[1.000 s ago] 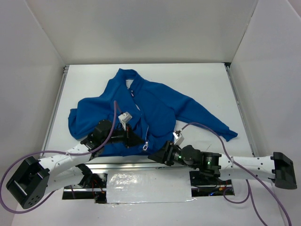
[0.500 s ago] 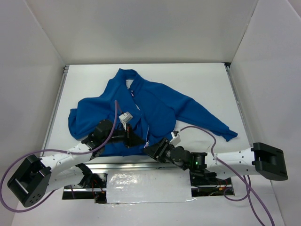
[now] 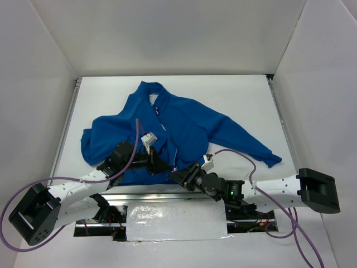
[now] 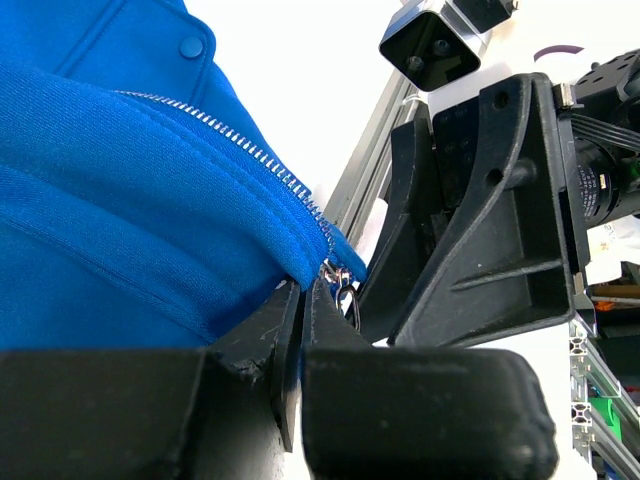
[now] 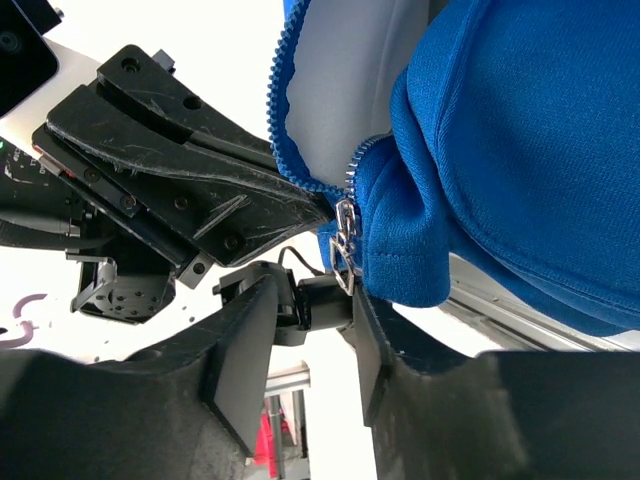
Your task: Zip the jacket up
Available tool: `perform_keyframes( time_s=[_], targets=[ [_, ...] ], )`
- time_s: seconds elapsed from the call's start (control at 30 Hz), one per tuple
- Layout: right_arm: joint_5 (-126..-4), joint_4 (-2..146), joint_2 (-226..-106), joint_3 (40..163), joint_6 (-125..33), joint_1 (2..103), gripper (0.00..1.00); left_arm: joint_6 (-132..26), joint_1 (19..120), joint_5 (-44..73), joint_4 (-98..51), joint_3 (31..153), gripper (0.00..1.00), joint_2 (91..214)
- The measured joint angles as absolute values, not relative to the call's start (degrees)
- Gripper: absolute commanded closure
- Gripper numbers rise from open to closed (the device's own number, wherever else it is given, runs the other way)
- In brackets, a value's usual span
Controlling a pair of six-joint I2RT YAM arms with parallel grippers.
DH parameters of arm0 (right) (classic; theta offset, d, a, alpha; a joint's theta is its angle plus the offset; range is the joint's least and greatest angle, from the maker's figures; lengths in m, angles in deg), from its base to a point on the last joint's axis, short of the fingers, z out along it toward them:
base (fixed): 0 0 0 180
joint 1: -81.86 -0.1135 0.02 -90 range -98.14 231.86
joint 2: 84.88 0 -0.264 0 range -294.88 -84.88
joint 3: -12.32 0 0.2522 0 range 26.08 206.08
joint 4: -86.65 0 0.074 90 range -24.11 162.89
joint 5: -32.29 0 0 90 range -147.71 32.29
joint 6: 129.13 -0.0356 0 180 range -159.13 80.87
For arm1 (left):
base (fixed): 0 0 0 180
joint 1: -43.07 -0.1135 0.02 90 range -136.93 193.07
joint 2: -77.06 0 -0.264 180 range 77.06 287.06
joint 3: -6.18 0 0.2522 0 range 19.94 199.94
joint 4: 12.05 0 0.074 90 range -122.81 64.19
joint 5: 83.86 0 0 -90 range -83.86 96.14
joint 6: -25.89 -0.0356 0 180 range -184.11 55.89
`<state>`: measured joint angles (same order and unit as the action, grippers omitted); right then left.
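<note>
The blue jacket (image 3: 184, 125) lies flat on the white table, collar at the far side, front partly open. My left gripper (image 3: 163, 166) is shut on the jacket's bottom hem (image 4: 250, 250) just beside the zipper's lower end (image 4: 322, 232). The small metal zipper pull (image 5: 345, 245) hangs at the hem; it also shows in the left wrist view (image 4: 347, 292). My right gripper (image 3: 177, 176) is open, its fingers (image 5: 245, 350) on either side just below the pull, not closed on it. The right gripper's body fills the right of the left wrist view (image 4: 480, 220).
An aluminium rail (image 3: 167, 196) runs along the table's near edge, with a silver sheet (image 3: 175, 220) below it. The jacket's right sleeve (image 3: 254, 146) stretches toward the right. White walls enclose the table on three sides. Purple cables loop from both arms.
My right arm has swung left and brought its open gripper to the zipper's bottom end beside the left gripper. The left gripper and the jacket have stayed in place.
</note>
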<state>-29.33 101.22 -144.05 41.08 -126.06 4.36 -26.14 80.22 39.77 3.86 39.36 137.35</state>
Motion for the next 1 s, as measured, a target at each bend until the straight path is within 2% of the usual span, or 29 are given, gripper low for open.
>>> perform_keyframes(
  time_s=[0.4,0.63,0.7,1.0],
  targets=[
    [-28.1,101.2,-144.1,41.1,-127.8,4.4,0.78,-26.2,80.2,40.0,3.9,39.4,1.00,137.4],
    [-28.1,101.1,-144.1,41.1,-129.2,4.4,0.98,-26.2,80.2,40.1,4.3,39.4,1.00,137.4],
    [-28.1,101.0,-144.1,41.1,-129.6,4.4,1.00,-26.1,80.2,40.1,4.4,39.4,1.00,137.4],
    [-28.7,100.4,-142.9,40.9,-134.3,5.3,1.00,-26.2,80.2,40.2,5.1,39.3,1.00,137.4]
  ],
)
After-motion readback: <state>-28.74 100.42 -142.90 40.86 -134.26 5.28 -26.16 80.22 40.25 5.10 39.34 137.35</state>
